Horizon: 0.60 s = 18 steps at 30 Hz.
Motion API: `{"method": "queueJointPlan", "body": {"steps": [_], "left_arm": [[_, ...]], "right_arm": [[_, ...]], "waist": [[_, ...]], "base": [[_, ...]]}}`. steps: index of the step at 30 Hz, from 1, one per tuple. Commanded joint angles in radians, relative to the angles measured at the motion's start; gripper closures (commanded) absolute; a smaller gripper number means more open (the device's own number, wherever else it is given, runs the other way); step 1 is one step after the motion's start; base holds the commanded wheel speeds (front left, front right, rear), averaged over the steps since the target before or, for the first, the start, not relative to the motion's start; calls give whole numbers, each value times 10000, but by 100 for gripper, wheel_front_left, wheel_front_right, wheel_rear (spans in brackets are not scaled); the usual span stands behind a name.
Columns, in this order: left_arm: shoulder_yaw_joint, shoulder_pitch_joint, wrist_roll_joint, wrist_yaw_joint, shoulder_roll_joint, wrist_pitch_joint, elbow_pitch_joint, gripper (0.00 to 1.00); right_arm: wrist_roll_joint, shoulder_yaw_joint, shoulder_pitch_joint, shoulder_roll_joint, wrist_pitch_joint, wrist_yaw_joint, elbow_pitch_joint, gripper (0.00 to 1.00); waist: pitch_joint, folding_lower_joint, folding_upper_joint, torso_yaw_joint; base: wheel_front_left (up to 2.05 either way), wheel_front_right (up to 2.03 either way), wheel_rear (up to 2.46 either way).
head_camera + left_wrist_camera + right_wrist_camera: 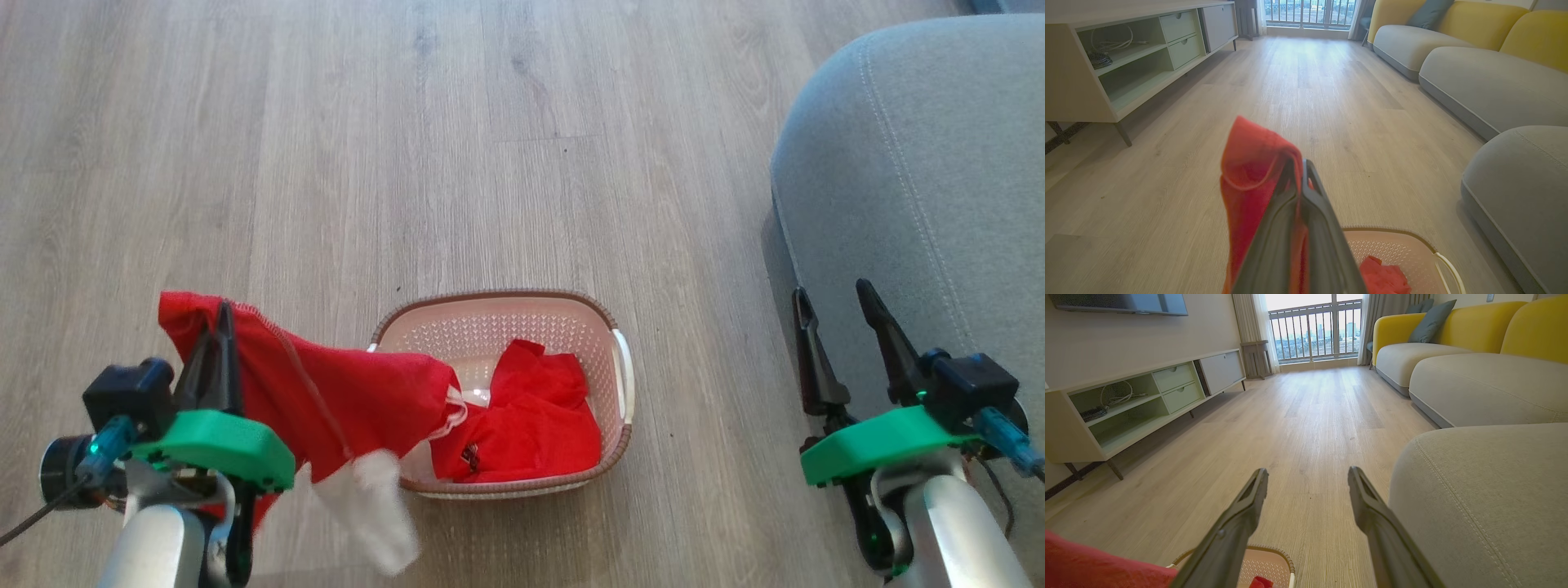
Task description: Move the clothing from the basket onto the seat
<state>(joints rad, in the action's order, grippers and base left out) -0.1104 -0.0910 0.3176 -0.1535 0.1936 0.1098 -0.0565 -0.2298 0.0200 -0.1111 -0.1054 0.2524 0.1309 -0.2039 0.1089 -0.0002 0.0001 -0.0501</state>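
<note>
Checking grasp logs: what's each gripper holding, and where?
Left gripper shut on the red garment at a red edge, white sleeve dangling; right gripper open, empty.

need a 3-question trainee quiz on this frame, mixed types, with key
1. True or false: the right gripper is shut on a garment.
2. What holds the white-sleeved red garment? A left gripper, B right gripper, C nothing.
3. Fill in: the plain red garment lies in the ___.
Key: 1 false, it is open; 2 A; 3 basket.
</note>
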Motion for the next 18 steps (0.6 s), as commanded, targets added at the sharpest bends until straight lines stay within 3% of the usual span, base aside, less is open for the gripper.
{"method": "queueJointPlan", "body": {"steps": [1,18], "left_arm": [[380,-296,18,-54,194,3,426,100],[266,-322,24,-133,372,-192,670,100]], "right_arm": [[44,259,-65,-176,93,-2,265,0],[134,296,-89,-158,93,-2,151,0]], "waist": [[-8,2,-1,-10],[82,2,-1,-78]], "base": [[0,0,0],[0,0,0]]}}
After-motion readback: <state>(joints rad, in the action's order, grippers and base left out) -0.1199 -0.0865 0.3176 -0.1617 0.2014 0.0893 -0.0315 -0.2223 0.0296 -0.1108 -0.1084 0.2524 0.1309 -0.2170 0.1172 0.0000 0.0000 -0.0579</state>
